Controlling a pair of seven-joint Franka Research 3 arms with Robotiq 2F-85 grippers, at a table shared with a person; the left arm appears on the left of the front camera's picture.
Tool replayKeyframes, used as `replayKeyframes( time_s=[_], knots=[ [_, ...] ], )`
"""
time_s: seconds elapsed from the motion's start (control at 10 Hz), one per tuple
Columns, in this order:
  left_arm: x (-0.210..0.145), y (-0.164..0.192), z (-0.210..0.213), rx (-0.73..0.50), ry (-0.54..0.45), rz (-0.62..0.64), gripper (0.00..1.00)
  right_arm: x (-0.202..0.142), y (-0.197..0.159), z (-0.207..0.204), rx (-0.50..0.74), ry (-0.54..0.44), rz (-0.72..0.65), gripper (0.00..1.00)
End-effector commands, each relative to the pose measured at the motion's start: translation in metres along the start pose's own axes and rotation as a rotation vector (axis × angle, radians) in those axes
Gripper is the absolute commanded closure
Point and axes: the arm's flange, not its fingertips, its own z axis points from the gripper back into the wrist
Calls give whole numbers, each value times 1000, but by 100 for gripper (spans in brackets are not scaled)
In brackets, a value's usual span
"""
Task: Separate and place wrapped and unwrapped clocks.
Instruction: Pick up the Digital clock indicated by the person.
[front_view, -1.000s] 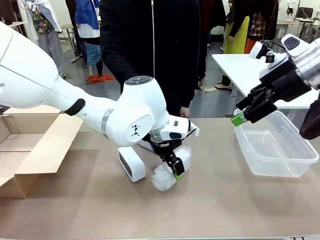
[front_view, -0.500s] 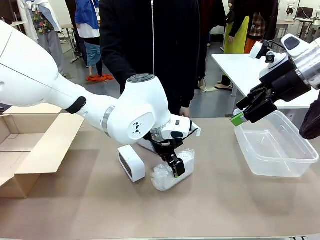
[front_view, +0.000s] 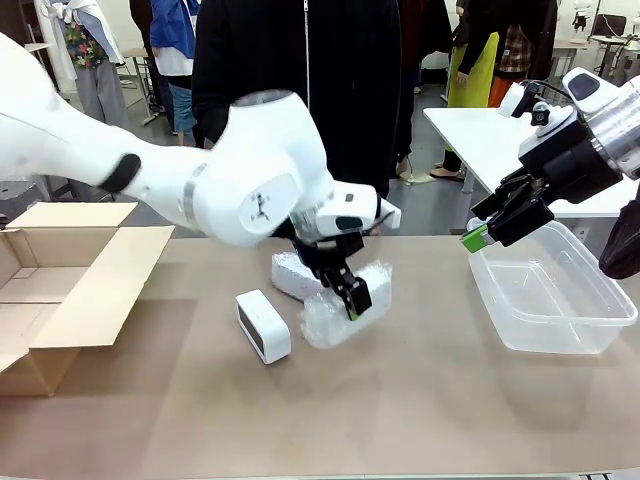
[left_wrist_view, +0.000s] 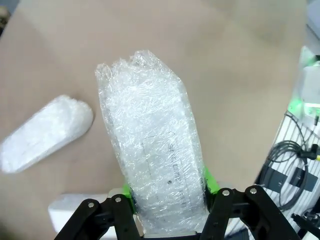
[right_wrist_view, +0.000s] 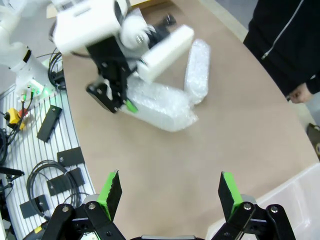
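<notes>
My left gripper (front_view: 352, 297) is shut on a wrapped clock (front_view: 340, 308), a bubble-wrap bundle held tilted just above the table's middle. In the left wrist view the held wrapped clock (left_wrist_view: 152, 150) rises from between the green pads (left_wrist_view: 211, 182). The second wrapped clock (front_view: 288, 275) lies on the table just behind it, also seen as a white bundle (left_wrist_view: 47, 132). The unwrapped clock (front_view: 262, 326), a smooth white block with a dark face, stands to the left. My right gripper (front_view: 488, 228) hangs open and empty above the tub's far-left corner; its fingers (right_wrist_view: 111, 192) are spread wide.
An open cardboard box (front_view: 60, 290) sits at the table's left edge. A clear plastic tub (front_view: 550, 295) stands at the right. A person in black (front_view: 300, 100) stands at the far side, one hand (right_wrist_view: 300, 92) near the table edge. Cables and tools (right_wrist_view: 35, 150) lie beside the table.
My left gripper closed on the near wrapped clock and raised it up and slightly right; the arm lifted, uncovering the second bundle behind. The right arm stayed still.
</notes>
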Motion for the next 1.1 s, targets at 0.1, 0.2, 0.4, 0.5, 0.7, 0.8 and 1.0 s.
replayKeyframes(
  time_s=[0.1, 0.2, 0.4, 0.5, 0.7, 0.8, 1.0],
  knots=[
    [-5, 1, 88, 0, -27, -25, 80, 0, 0, -2, 22, -18, -4, 0],
    [-6, 0, 111, 23, -45, -23, 80, 0, 0, -2, 22, -18, -4, 0],
    [-12, 0, 145, 79, -86, -26, 80, 0, 0, -2, 22, -18, -4, 0],
    [-16, 2, 153, 84, -125, -35, 80, 0, 0, -2, 22, -18, -4, 0],
    [-22, 15, 132, 39, -107, -32, 80, 0, 0, -2, 22, -18, -4, 0],
    [-10, 2, 160, 89, -115, -11, 80, 0, 0, -2, 22, -18, -4, 0],
    [-10, 2, 160, 89, -115, -11, 80, 0, 0, -2, 22, -18, -4, 0]
  ],
)
